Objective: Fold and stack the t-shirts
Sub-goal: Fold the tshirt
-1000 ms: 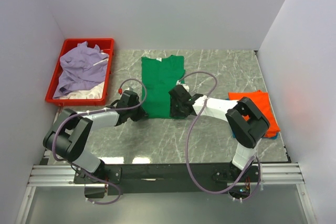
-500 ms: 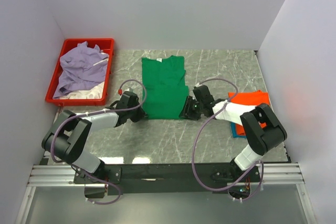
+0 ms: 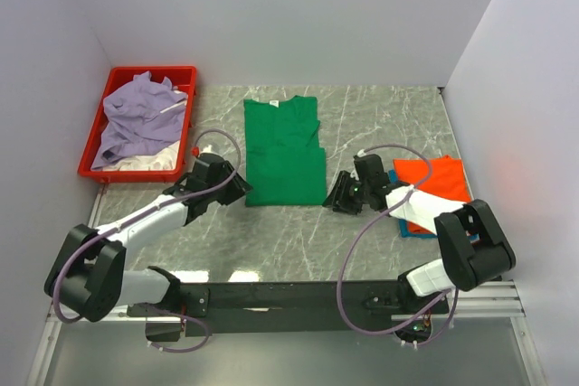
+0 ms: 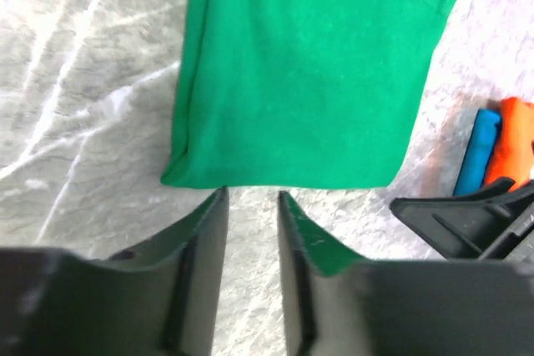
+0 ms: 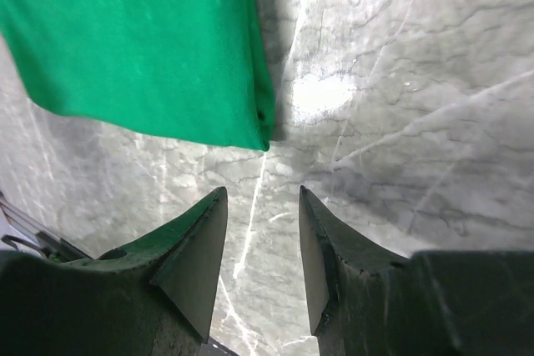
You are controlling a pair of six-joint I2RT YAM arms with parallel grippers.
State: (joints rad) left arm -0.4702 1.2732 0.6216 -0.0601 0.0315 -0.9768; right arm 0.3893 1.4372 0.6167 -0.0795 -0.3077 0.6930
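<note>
Jaws stand apart and empty on both arms: left gripper (image 4: 252, 198) sits just short of green t-shirt (image 4: 304, 72) hem, right gripper (image 5: 263, 198) off its corner. Shirt looks half-folded. Beyond right gripper, orange t-shirt (image 3: 443, 183) lies over blue t-shirt (image 4: 480, 152), prob. done. Lavender t-shirt (image 3: 140, 119) in red tray (image 3: 154, 70), far left, not yet folded.

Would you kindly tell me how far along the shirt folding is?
Done: a folded orange t-shirt lies on a blue t-shirt at the right. In hand: the green t-shirt lies folded narrow mid-table; left hand and right hand stand open, empty, off its near corners. Left: fold it shorter, stack it, then the crumpled lavender t-shirt and white t-shirt in the red tray.
</note>
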